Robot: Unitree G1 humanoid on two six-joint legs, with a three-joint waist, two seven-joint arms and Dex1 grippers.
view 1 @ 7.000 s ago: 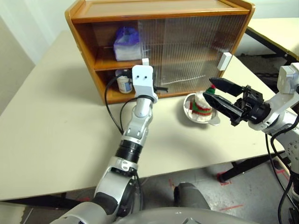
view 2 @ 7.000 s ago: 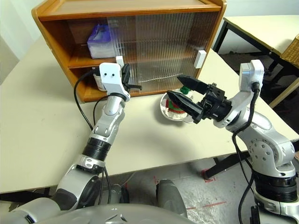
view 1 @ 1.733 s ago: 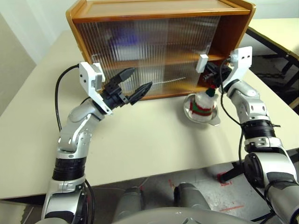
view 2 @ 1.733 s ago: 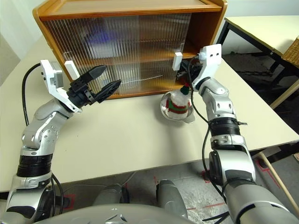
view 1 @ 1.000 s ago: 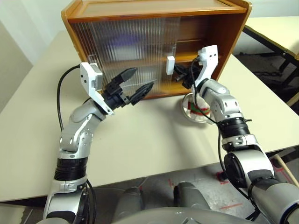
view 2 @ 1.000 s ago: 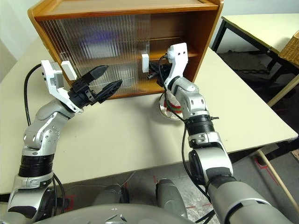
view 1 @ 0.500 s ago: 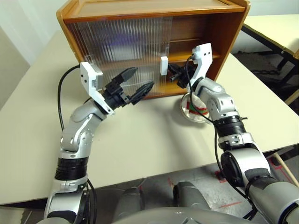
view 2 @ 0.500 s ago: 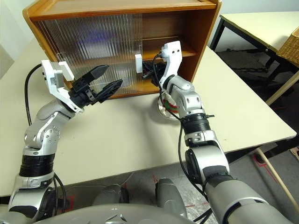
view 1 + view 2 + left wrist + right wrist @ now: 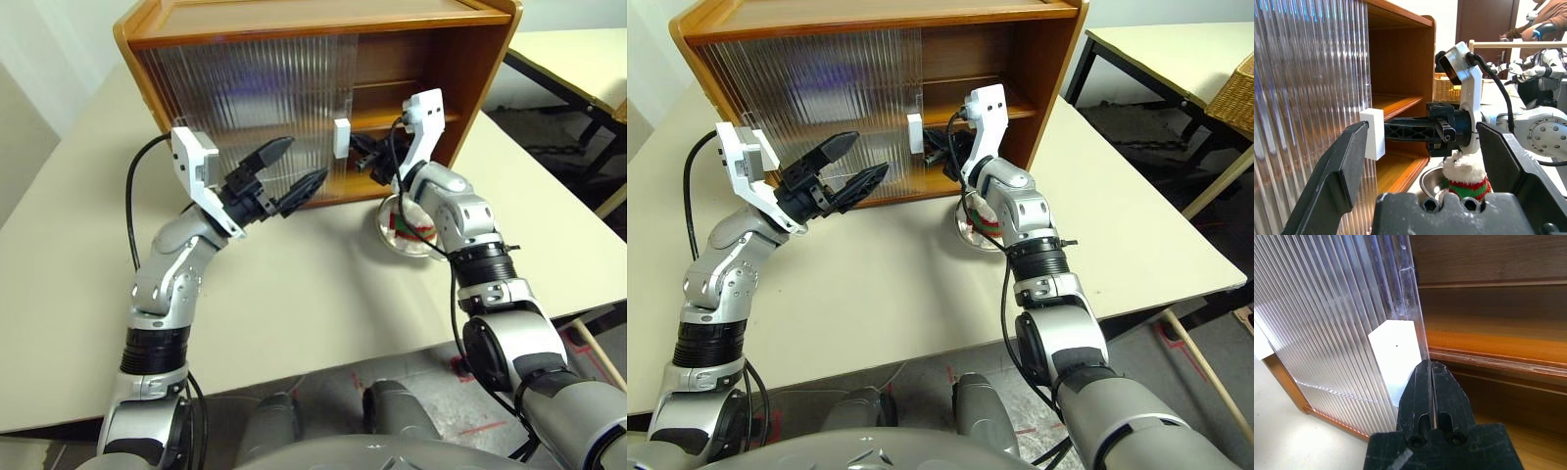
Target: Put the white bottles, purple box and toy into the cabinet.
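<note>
Door (image 9: pixel 245 98) slid further left, striped-scarf toy (image 9: pixel 1465 178)

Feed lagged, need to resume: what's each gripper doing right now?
Left gripper: open, holding nothing.
Right gripper: shut, empty, tips at the white handle of the ribbed translucent sliding door.

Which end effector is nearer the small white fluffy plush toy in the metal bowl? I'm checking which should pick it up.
Right. The right end effector sits just above the small white fluffy plush toy, at the door handle; the left end effector hangs apart, farther along the cabinet front.
</note>
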